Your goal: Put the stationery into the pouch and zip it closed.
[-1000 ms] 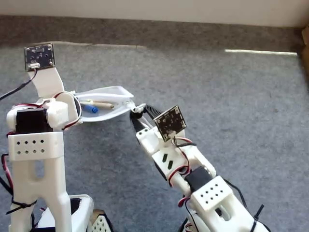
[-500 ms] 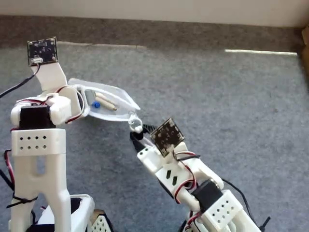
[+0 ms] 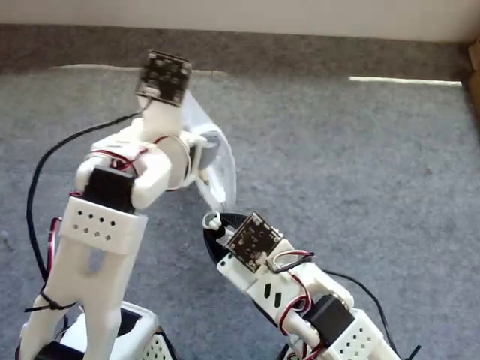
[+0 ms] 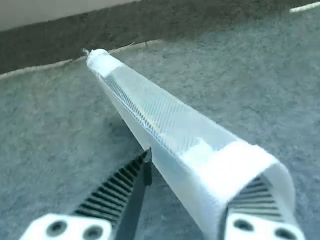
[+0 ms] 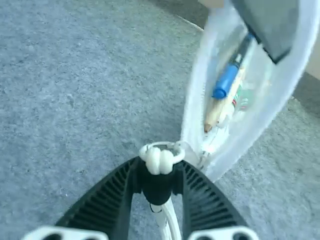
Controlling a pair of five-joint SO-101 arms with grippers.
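High view: over the grey surface [image 3: 375, 187] the clear pouch [image 3: 223, 169] hangs lifted. Its long axis slants from the left gripper [image 4: 200, 172], open at the pouch's upper end, down to the right gripper [image 5: 159, 175], which is closed on the white zipper pull [image 5: 159, 159] at the pouch's lower end. A blue pen [image 5: 227, 80] and a pencil [image 5: 217, 112] lie lengthwise inside the pouch. Closing it likely means drawing the pull along that axis. How far the zip runs I cannot tell.
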